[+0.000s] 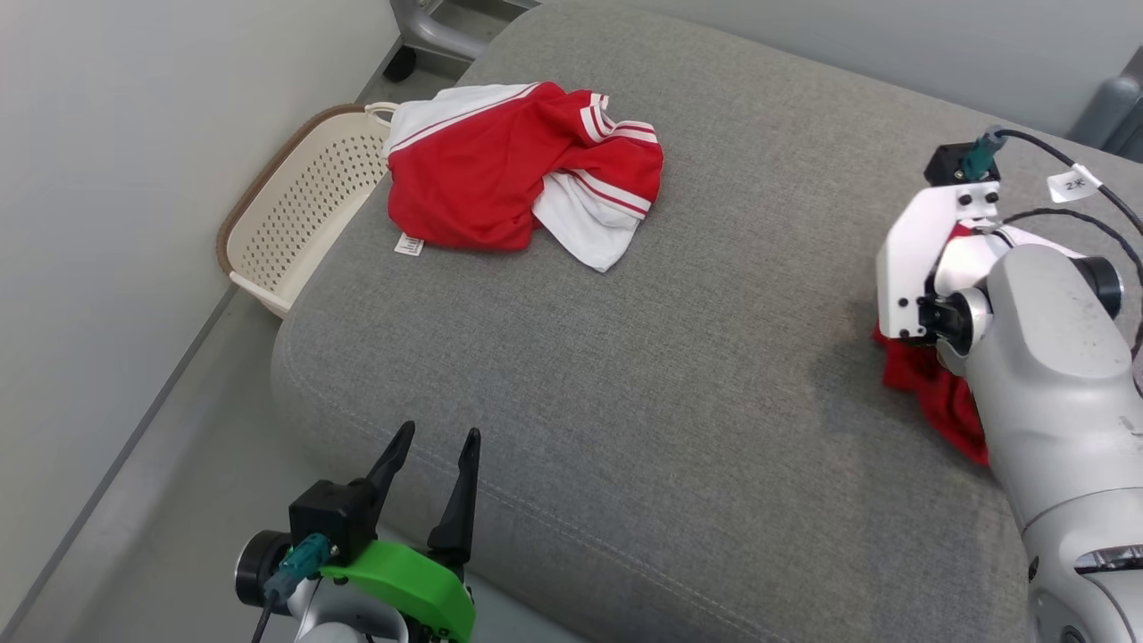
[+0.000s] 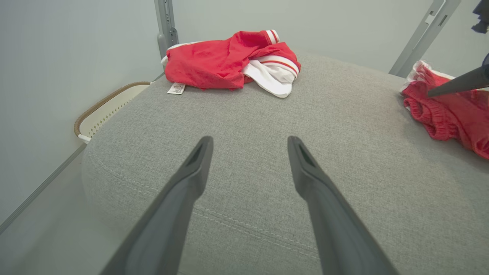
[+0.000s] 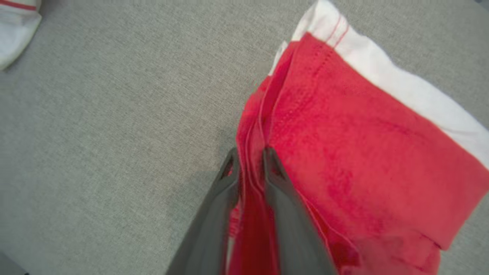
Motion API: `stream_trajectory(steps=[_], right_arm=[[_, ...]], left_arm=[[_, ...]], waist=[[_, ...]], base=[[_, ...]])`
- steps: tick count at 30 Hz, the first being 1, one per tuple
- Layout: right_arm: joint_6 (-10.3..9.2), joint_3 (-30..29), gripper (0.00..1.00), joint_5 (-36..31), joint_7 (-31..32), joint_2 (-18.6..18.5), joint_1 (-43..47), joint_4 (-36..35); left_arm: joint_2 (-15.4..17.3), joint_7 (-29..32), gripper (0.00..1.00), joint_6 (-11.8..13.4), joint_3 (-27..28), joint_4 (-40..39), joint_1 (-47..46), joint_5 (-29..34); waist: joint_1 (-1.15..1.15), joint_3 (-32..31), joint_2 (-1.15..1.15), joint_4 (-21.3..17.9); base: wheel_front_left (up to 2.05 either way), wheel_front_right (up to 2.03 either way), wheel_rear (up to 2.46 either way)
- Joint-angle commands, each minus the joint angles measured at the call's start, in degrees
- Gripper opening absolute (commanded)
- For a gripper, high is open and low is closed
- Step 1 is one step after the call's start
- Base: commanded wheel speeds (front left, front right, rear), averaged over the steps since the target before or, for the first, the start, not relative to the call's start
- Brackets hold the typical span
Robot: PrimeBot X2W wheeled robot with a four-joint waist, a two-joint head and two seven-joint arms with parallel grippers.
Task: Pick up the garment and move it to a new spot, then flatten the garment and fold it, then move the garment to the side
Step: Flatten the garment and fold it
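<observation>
**A:** Where does the garment lie?

**B:** The garment [image 3: 344, 152] sits on the right-hand side of the grey cushion [image 1: 670, 375]. It is a folded red piece of soft, faintly napped knit. A white band runs along one edge, and a gathered, ruffled hem faces the left arm.

**A:** And the right tool?

**B:** The right tool [image 3: 250, 152] comes down on it from above. Its two dark, tapered fingers [image 3: 282, 206] stand only a little apart, with a raised ridge of red cloth between them. Whether they pinch that ridge or merely straddle it, I cannot tell.

**A:** The left one?

**B:** The left tool [image 1: 439, 438] hangs at the cushion's near left edge, well apart from the garment. Its fingers are spread wide with nothing between them, and a bright green plastic bracket sits at its base.

**A:** What else is around?

**B:** A crumpled jersey [image 1: 509, 179] lies at the far left of the cushion. It is smooth red cloth with white panels and red-and-white striped cuffs, and a small white label [image 1: 409, 245] pokes out at its near edge. Just beyond it, off the cushion and against the pale wall, stands a cream plastic basket [image 1: 304, 205] with perforated sides and a brown rim. The cushion itself is coarse woven fabric with rounded corners and a stitched seam along its near side.
</observation>
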Motion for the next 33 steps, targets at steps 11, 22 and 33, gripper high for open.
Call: stream_trajectory(steps=[11, 22, 33], right_arm=[[-0.04, 8.48, 1.00, 7.16, -6.07, -3.53, -1.39, -2.91], [-0.04, 7.31, 1.00, 10.92, -8.49, -9.65, 5.67, -4.66], [-0.03, -1.02, 1.00, 12.54, -9.54, -6.11, 11.16, -4.80]], left_arm=[[0.77, -0.50, 1.00, 0.49, 0.68, -0.16, -0.82, -0.48], [1.69, -0.03, 1.00, 1.10, 0.83, -0.50, -0.42, -0.72], [2.54, 0.59, 1.00, 1.34, 0.58, -1.36, -0.52, -0.98]], waist=[[0.00, -1.32, 0.00, -5.55], [0.00, -3.58, 0.00, -10.39], [0.00, -2.84, 0.00, -11.72]], base=[[0.00, 0.00, 0.00], [0.00, 0.00, 0.00], [0.00, 0.00, 0.00]])
